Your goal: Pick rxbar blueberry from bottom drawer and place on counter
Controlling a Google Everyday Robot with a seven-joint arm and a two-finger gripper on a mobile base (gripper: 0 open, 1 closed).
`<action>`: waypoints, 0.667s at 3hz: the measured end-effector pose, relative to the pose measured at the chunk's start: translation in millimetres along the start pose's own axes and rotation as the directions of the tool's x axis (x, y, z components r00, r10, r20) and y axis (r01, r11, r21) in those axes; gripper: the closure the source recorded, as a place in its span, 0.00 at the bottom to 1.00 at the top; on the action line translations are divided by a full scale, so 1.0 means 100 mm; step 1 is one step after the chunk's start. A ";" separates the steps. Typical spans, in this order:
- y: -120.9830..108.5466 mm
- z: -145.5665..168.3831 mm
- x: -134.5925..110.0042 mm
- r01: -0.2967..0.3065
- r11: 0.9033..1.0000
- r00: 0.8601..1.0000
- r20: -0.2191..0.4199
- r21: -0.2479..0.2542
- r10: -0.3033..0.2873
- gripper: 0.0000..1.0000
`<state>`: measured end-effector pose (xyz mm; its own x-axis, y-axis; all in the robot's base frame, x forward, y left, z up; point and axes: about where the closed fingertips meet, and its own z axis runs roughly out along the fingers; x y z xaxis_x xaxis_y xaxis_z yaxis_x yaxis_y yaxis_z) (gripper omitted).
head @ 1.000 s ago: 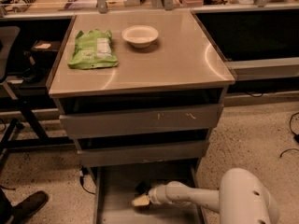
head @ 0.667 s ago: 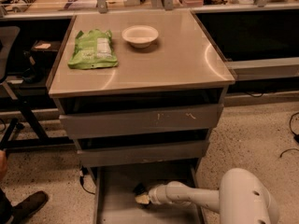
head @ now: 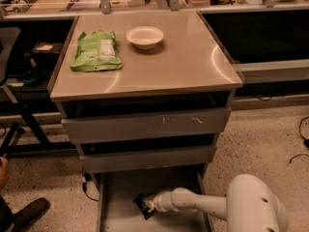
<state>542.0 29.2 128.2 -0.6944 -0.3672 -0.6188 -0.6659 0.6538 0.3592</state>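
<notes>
You are reaching into the bottom drawer point(head: 118, 197) at the lower middle of the frame. The gripper point(head: 150, 206) is lying low over the drawer's grey floor and touching the right end of the snack bar point(head: 143, 204). The bar is sitting tilted near the drawer's centre, dark against the metal. I cannot tell whether the gripper is clamped on it or only resting against it, so confirm the hold before lifting. The wrapper is probably thin and slippery, so take it squarely across its width and raise it slowly. The middle drawer front point(head: 147, 159) is overhanging just above, so you will likely be drawing the arm back toward the lower right before rising.

The counter point(head: 188, 66) is filling the upper middle of the frame, glossy and flat. A green bag point(head: 95, 50) is lying at its upper left with a white bowl point(head: 145, 36) just right of it, so aim for the lower right part. Around the cabinet a speckled floor point(head: 260, 144) is showing, with a cable point(head: 301, 129) at the right edge and a shoe point(head: 30, 210) at the lower left.
</notes>
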 end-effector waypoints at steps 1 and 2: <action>0.00 0.00 0.00 0.000 1.000 1.000 0.000 0.000 0.000 1.00; 0.00 0.00 0.00 0.000 1.000 1.000 0.000 0.000 0.000 0.82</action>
<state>541.9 29.2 128.2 -0.6944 -0.3673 -0.6188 -0.6660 0.6538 0.3593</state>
